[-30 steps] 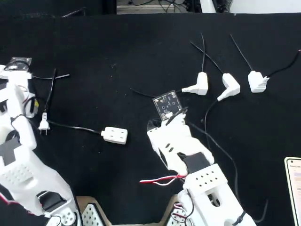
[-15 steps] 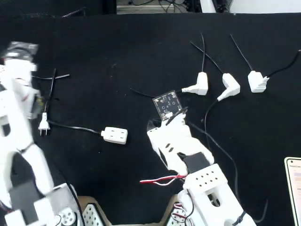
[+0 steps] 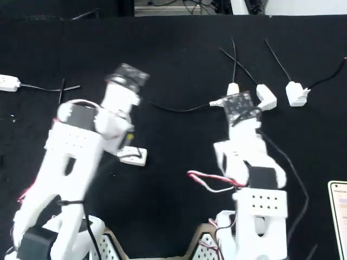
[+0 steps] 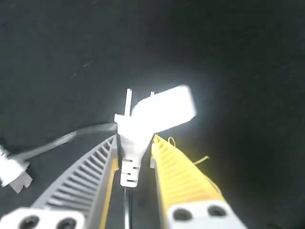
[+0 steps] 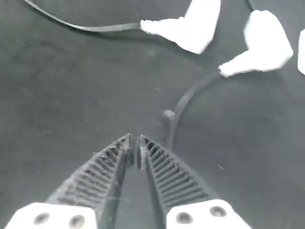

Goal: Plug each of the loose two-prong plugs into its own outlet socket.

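Observation:
My left gripper [image 4: 135, 140] is shut on a white two-prong plug [image 4: 129, 143]. Its prongs point at a white outlet block [image 4: 164, 107] just beyond them, and I cannot tell if they touch it. In the high view this outlet block [image 3: 133, 157] lies partly under the left arm [image 3: 81, 135]. My right gripper [image 5: 134, 143] is shut on nothing, low over the black cloth. Beyond it lie two white plugs [image 5: 190, 28] [image 5: 262, 45] with dark cords. From above, three white plugs [image 3: 233, 89] [image 3: 267, 96] [image 3: 295, 93] lie at the back right, by the right arm's wrist [image 3: 238, 105].
Another small white outlet piece [image 3: 8, 82] with a black cord lies at the far left edge. A thin black cord [image 3: 173, 108] runs across the cloth's middle. A white card [image 3: 339, 208] sits at the right edge. A white cord end [image 4: 12, 169] lies beside my left gripper.
The left arm has swung from the far left edge to the outlet block, and the plug that lay at the left is now hidden by the arm. The right arm has swung right, toward the back plugs.

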### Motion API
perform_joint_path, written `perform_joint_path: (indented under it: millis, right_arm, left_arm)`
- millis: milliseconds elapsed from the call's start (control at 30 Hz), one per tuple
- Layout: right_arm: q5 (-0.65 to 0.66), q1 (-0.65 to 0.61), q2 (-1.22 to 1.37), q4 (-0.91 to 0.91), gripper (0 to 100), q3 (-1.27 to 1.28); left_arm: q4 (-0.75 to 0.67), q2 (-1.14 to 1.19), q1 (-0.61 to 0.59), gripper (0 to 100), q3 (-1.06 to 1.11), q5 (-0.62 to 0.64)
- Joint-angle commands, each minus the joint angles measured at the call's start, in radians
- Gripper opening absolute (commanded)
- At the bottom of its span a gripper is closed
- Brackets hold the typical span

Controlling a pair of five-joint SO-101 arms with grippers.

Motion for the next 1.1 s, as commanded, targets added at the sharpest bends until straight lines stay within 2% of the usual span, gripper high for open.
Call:
perform_joint_path:
  millis: [0, 100, 267, 333, 433, 533, 633, 700, 767, 900, 1067]
  right_arm:
    - [0.026, 0.057, -0.021, 0.009, 1.1, 0.01]
    - [0.026, 0.058, -0.021, -0.005, 1.1, 0.039]
    - [0.026, 0.054, -0.021, -0.008, 1.2, 0.044]
    - [0.026, 0.052, -0.021, -0.008, 1.2, 0.044]
    - [0.028, 0.032, -0.018, -0.008, 1.2, 0.044]
    - [0.077, -0.038, -0.015, -0.002, 1.2, 0.044]
    - [0.121, -0.133, -0.015, -0.002, 1.2, 0.042]
    - [0.118, -0.199, -0.013, -0.002, 1.6, 0.033]
    - [0.089, -0.269, -0.012, 0.0, 6.4, 0.025]
    - [0.046, -0.385, -0.012, -0.014, 17.5, 0.024]
    - [-0.075, -0.508, -0.01, -0.115, 11.3, 0.03]
  left_arm:
    - [-0.129, -0.02, 0.133, 3, 0.028, 0.058]
    - [-0.219, -0.02, 0.196, 5, 0.085, 0.081]
    - [-0.249, -0.031, 0.205, 21, 0.117, 0.098]
    - [-0.212, -0.032, 0.17, 25, 0.099, 0.097]
    - [-0.114, -0.032, 0.085, 24, 0.024, 0.087]
    - [-0.051, -0.032, -0.007, 25, -0.016, 0.002]
    - [-0.058, -0.02, -0.125, 25, 0.021, -0.094]
    - [-0.133, -0.011, -0.197, 25, 0.113, -0.118]
    - [-0.259, -0.002, -0.254, 25, 0.226, -0.106]
    - [-0.5, 0.0, -0.323, 25, 0.414, -0.003]
    - [-0.628, 0.0, -0.352, 25, 0.541, 0.097]
